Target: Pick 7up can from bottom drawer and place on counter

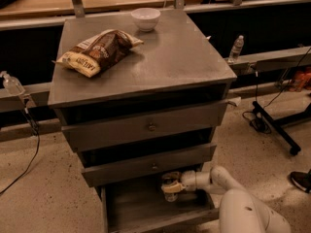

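The bottom drawer (pixel 136 210) stands pulled open under the grey cabinet. The 7up can (pixel 169 181) is upright at the drawer's back right, just below the middle drawer front. My gripper (pixel 170 186) reaches in from the right on a white arm and is shut on the can, its pale fingers (pixel 172 189) around the can's middle. The counter (pixel 160 62) is the cabinet's flat grey top, well above the gripper.
A brown chip bag (pixel 97 51) lies on the counter's left part and a white bowl (pixel 146 18) stands at its back. Two closed drawer fronts with brass knobs (pixel 151 126) sit above the gripper. A water bottle (pixel 236 47) stands at the right, a stand's black legs (pixel 274 127) on the floor.
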Robot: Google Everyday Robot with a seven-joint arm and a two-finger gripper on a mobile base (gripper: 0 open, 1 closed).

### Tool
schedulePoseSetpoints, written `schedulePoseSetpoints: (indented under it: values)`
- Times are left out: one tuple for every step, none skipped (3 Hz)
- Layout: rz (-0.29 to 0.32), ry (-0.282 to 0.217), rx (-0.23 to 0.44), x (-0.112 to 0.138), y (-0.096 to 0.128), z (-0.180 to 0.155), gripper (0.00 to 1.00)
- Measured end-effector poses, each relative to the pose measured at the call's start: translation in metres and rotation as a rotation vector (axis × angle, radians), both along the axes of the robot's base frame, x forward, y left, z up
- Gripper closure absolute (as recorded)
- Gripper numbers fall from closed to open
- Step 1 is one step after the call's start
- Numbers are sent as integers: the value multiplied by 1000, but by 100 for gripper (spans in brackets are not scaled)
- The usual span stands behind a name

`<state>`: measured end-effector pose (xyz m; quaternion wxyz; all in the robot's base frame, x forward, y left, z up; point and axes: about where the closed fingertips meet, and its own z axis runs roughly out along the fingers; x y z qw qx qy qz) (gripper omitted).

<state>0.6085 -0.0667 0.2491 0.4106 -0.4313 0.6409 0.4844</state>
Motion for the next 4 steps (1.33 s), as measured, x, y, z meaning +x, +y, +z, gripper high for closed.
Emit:
schedulePoseSetpoints:
  values:
    - [58, -52, -3, -10, 11, -10, 100]
    - [143, -160, -23, -13, 24, -21, 100]
    - [214, -249, -49, -18, 34, -33, 100]
    - [250, -296, -62, -21, 39, -40, 100]
